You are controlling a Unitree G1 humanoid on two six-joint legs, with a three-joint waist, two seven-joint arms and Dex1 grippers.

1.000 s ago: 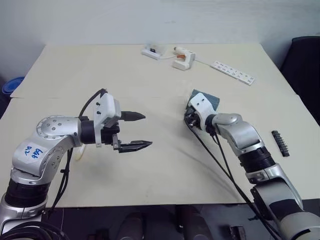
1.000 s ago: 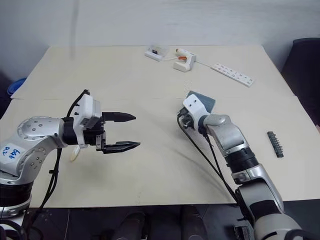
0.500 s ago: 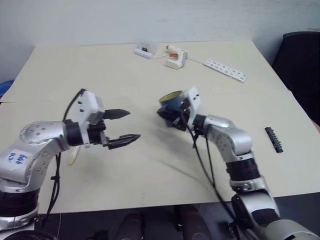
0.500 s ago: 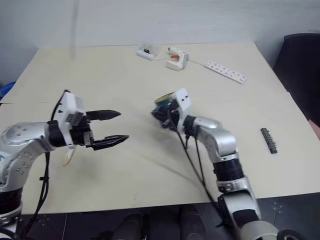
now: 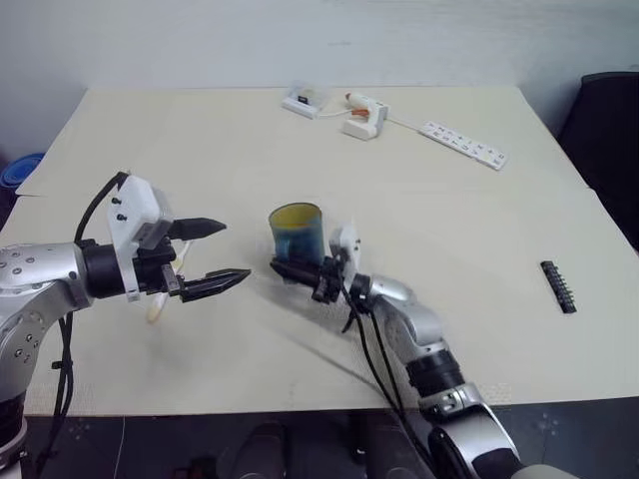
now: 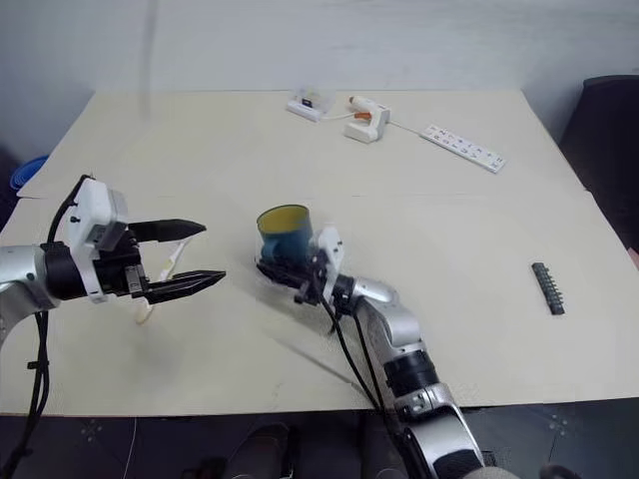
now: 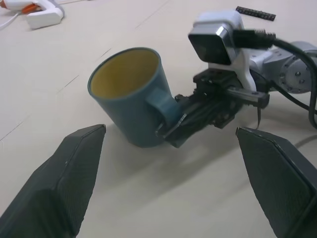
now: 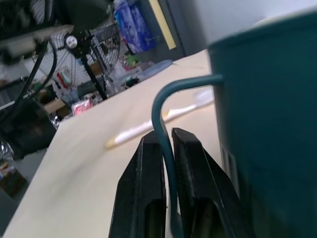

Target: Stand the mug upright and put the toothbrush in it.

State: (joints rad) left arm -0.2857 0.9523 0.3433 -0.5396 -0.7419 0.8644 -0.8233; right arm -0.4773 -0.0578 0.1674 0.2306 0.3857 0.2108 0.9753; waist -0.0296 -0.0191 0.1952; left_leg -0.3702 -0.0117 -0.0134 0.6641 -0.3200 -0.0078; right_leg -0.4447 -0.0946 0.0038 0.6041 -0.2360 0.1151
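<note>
Now mug (image 5: 298,233) upright — mouth up.

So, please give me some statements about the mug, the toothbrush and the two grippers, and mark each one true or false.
1. The right gripper is shut on the handle of the mug. True.
2. The mug lies on its side with its opening toward the power strip. False: it is nearly upright, opening upward, slightly tilted.
3. The left gripper holds the toothbrush. False: its fingers are open and hold nothing; the toothbrush lies on the table.
4. The toothbrush is already inside the mug. False: the mug's yellowish interior holds nothing.
5. A white glue gun lies at the far side of the table. True.
</note>
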